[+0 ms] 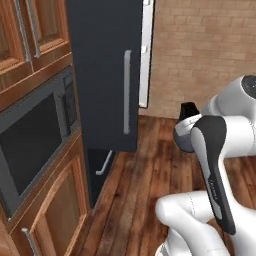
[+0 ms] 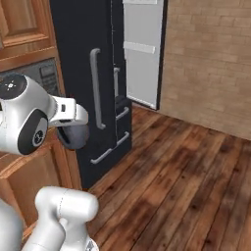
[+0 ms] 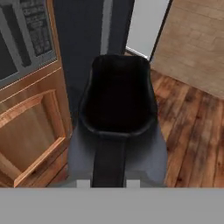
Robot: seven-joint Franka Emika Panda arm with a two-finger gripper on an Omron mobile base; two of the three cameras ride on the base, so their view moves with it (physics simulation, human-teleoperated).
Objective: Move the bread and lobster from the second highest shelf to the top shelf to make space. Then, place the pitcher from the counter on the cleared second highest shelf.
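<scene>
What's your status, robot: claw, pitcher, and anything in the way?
Claw shut on the pitcher, carried in the air. Fridge ahead, its dark door partly open on this side, far door open. Shelves hidden.

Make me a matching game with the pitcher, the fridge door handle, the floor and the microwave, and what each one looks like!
Things:
1. pitcher
2. fridge door handle
3. floor
4. microwave

Looks:
A. brown wooden planks
B. long grey upright bar
C. dark glossy jug right in front of the hand camera
D. set into the wooden cabinets

Pairs: 1-C, 2-B, 3-A, 4-D
</scene>
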